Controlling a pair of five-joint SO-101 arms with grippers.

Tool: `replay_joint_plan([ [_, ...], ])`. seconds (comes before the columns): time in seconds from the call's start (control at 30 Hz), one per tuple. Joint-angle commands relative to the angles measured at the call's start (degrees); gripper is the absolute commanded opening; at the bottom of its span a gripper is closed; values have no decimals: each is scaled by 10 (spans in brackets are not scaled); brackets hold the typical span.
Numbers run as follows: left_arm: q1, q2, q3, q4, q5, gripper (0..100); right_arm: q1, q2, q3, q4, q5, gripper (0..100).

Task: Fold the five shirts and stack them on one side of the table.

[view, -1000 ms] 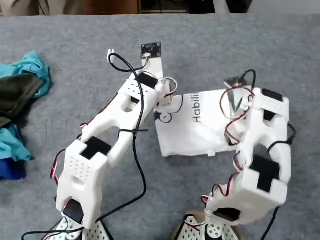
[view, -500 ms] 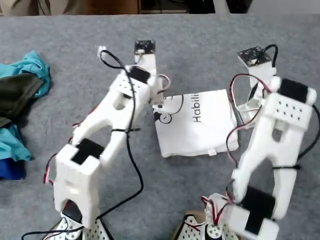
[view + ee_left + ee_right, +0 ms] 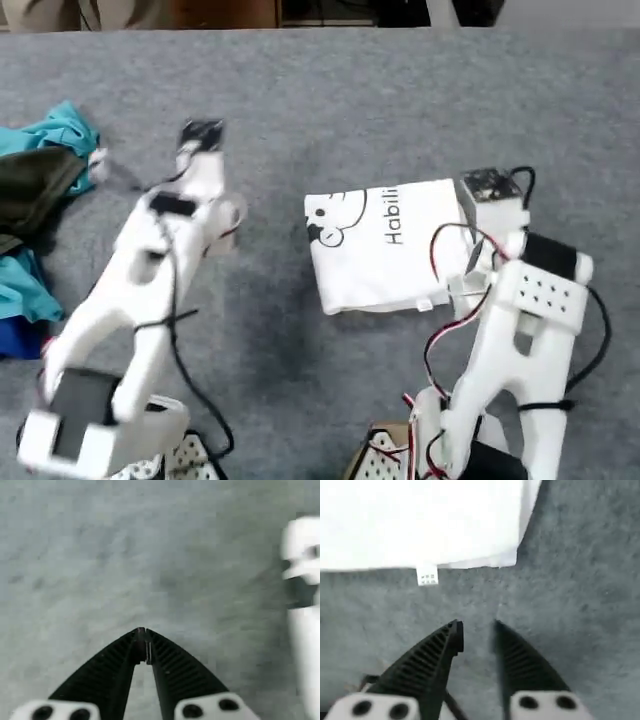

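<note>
Looking down at a grey, felt-like surface (image 3: pixel 400 90) that covers nearly everything. Past its far edge there's just a thin strip of room: some brown wooden furniture (image 3: pixel 225 12) and dark stuff I can't make out.

Count time: two white arms, one folded shirt, one messy heap. The folded white shirt (image 3: pixel 385 245) with black print lies flat right of centre, with a little care tag (image 3: pixel 425 305) poking out of its near edge. The heap (image 3: pixel 35 200) sits at the left edge, well apart from the folded one. It's got teal, a dark olive piece and a bit of blue, so at least three shirts, but I can't tell the exact number from that bundle.

The left arm (image 3: pixel 150 270) is between the heap and the white shirt. The left jaws are pressed together over bare grey, pinching nothing. The right arm (image 3: pixel 525 310) is just beside the white shirt's right side. The right jaws are spread a little, empty, above the grey near the shirt's corner and the care tag.
</note>
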Motion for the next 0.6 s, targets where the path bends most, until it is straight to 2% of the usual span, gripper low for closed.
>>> replay_joint_plan([
  [0.0,-64,-92,130,-69,-23,19,-33,-5,12,-35,-151,289],
  [0.1,-99,-131,181,-72,-27,19,-86,34,7,-73,-240,293],
  [0.23,-117,-154,232,-75,-27,19,-141,116,-21,-128,-316,293],
  [0.37,-117,-169,238,-75,-25,19,-131,224,-47,-206,-373,293],
  [0.57,-117,-169,239,-76,-26,19,-106,379,-86,-263,-375,293],
])
